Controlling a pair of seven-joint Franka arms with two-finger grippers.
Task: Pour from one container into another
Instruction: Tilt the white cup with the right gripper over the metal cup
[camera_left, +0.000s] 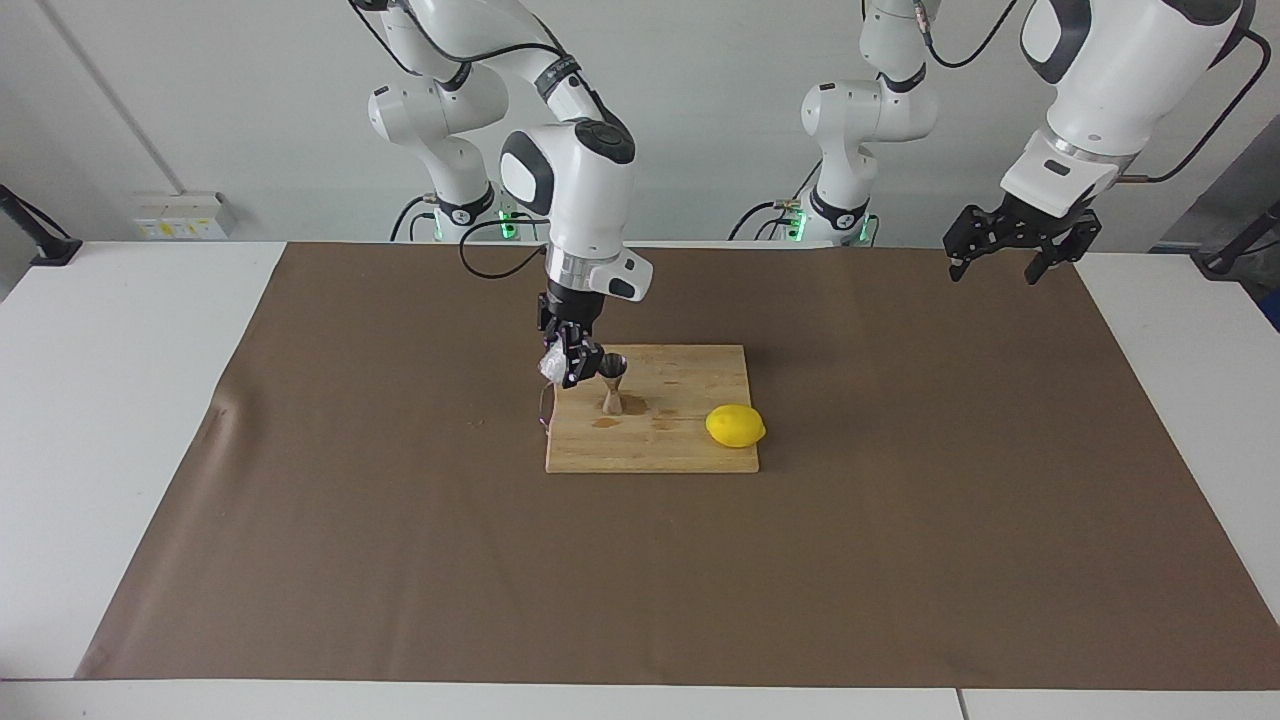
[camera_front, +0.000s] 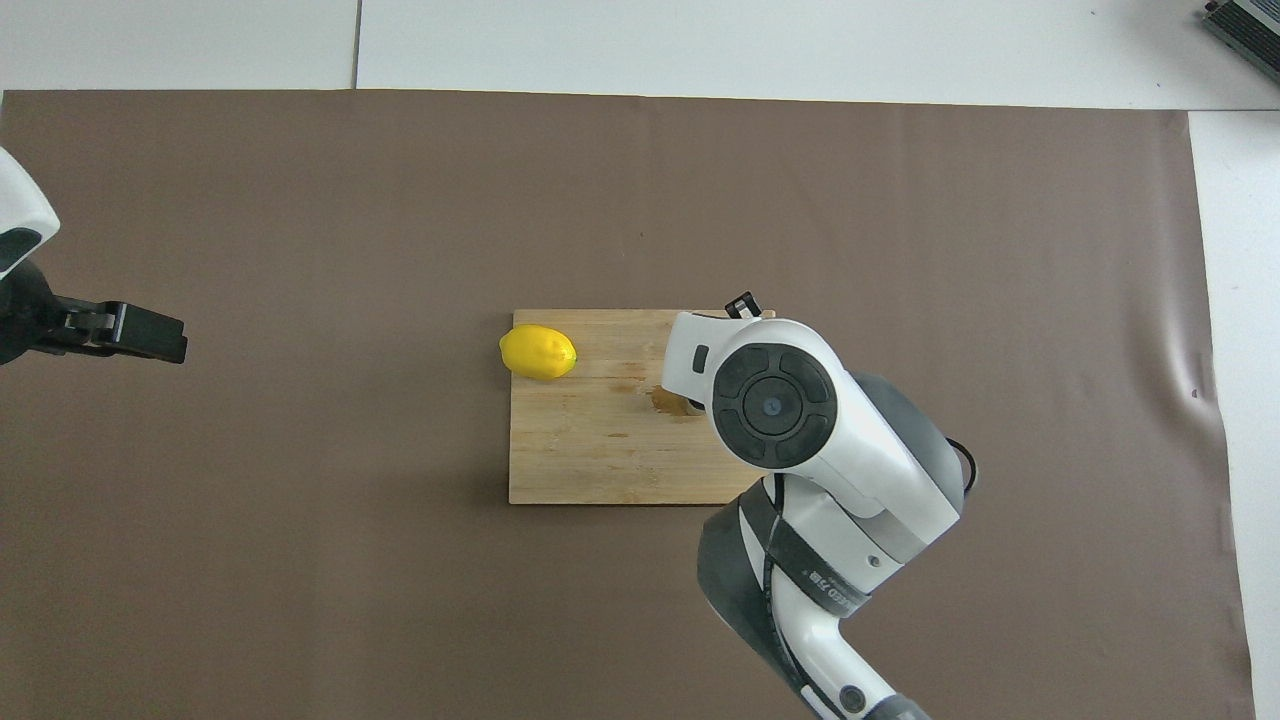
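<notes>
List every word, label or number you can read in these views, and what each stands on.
Nothing can be read.
Right arm's band: white lettering, too small to read.
Wall socket plate: yellow stickers, print too small to read.
Glass in the right hand, jigger, lemon, cutting board: no text shows.

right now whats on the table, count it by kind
glass tumbler: 1, tilted in the right gripper beside the jigger's top
steel jigger: 1, upright on the board
lemon: 1, on the board
wooden board: 1
brown mat: 1
total: 5
The left gripper waits, holding nothing.
</notes>
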